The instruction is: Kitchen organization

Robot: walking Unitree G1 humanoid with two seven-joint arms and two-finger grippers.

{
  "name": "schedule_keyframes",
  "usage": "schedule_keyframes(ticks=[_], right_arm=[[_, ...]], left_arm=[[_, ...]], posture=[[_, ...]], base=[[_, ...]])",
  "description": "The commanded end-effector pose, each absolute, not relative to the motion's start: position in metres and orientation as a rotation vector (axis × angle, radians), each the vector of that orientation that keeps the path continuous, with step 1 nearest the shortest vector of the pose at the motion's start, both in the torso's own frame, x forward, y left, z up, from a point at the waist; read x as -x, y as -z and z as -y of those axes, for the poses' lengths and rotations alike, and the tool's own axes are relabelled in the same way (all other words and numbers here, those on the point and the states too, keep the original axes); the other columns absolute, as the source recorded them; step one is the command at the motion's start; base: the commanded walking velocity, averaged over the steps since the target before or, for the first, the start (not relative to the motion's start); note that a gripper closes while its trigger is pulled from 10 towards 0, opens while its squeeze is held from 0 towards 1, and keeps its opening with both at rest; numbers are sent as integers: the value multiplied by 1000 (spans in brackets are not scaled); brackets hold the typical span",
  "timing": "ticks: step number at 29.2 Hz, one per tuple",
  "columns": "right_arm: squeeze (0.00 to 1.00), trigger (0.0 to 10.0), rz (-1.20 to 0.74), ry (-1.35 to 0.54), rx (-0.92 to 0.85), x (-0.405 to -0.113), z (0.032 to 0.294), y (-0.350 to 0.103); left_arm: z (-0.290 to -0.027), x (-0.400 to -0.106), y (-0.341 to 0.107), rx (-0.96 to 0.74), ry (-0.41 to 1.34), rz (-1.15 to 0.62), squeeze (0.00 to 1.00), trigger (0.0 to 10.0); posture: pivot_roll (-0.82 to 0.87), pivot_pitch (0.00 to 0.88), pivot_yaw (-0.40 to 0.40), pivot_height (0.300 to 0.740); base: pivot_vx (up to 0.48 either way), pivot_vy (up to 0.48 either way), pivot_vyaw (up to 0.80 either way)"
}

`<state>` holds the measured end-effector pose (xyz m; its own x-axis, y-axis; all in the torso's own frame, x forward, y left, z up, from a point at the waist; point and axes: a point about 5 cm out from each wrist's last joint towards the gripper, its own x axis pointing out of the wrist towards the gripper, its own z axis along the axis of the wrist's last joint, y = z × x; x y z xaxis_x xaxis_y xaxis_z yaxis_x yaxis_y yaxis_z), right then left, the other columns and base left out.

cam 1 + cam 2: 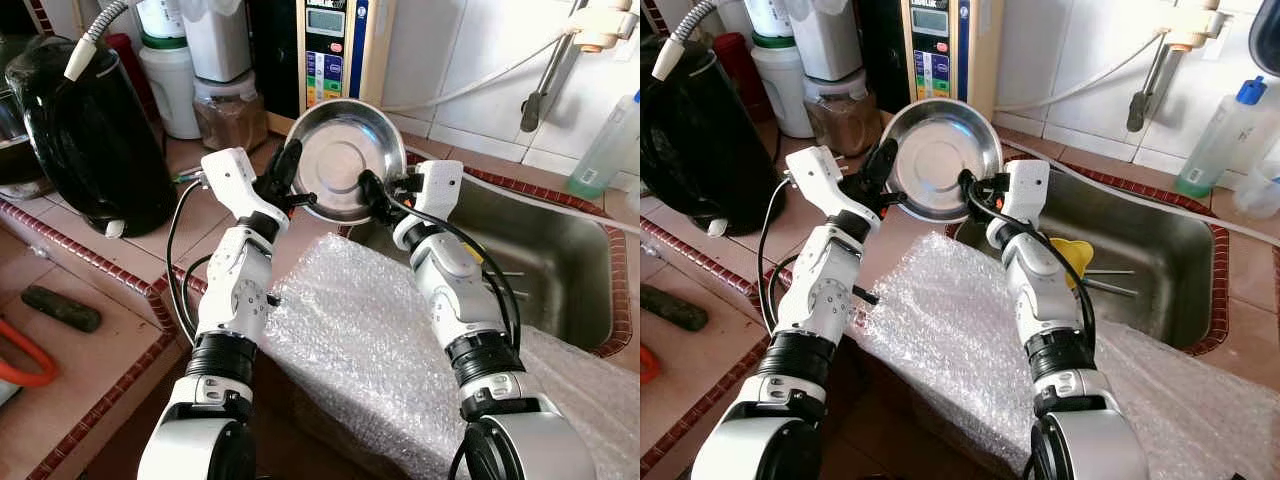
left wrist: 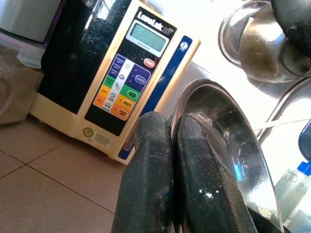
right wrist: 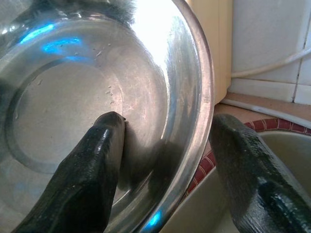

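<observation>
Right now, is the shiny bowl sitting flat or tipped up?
Tipped up. The steel bowl is held off the counter on its edge, its empty inside facing the camera, with the left end effector gripping the rim and the right end effector open around the opposite rim.

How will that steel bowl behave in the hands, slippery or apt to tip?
The steel bowl looks polished, so probably slippery. It is tilted on edge, gripped only at the rim by the left hand, so it may pivot. It seems thin, likely light and stiff.

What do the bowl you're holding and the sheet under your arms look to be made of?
The bowl looks like stainless steel: bright, mirror-like, with glare and blue reflections on its inside. The left gripper holds its rim; the right gripper is open around it. The sheet is clear plastic bubble wrap, by its pattern of small air cells.
</observation>
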<state>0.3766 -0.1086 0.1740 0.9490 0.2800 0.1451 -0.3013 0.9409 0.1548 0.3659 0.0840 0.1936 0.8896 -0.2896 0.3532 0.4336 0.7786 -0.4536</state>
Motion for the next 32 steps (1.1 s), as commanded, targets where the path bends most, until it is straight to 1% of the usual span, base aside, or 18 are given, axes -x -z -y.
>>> schedule_keyframes(ticks=[1,5,9,17,24,32], right_arm=[[0,0,114,-263,-196,-380,115,-176],[0,0,103,-239,-289,-381,119,-175],[0,0,102,-223,-338,-382,122,-176],[0,0,96,-225,-337,-382,122,-174],[0,0,55,-275,-333,-380,117,-167],[0,0,50,-268,-343,-381,120,-167]], left_arm=[[-81,-363,-202,561,424,309,0,0],[-81,-363,-202,565,424,308,0,0],[-82,-363,-202,569,421,307,0,0],[-83,-364,-202,583,414,304,0,0],[-82,-364,-203,593,419,301,0,0],[-84,-365,-202,581,408,292,0,0]], posture=[[0,0,18,740],[0,0,16,740],[2,0,15,740],[1,0,16,740],[-2,0,18,740],[0,0,19,740]], base=[[0,0,0],[0,0,0],[0,0,0],[0,0,0],[0,0,0],[0,0,0]])
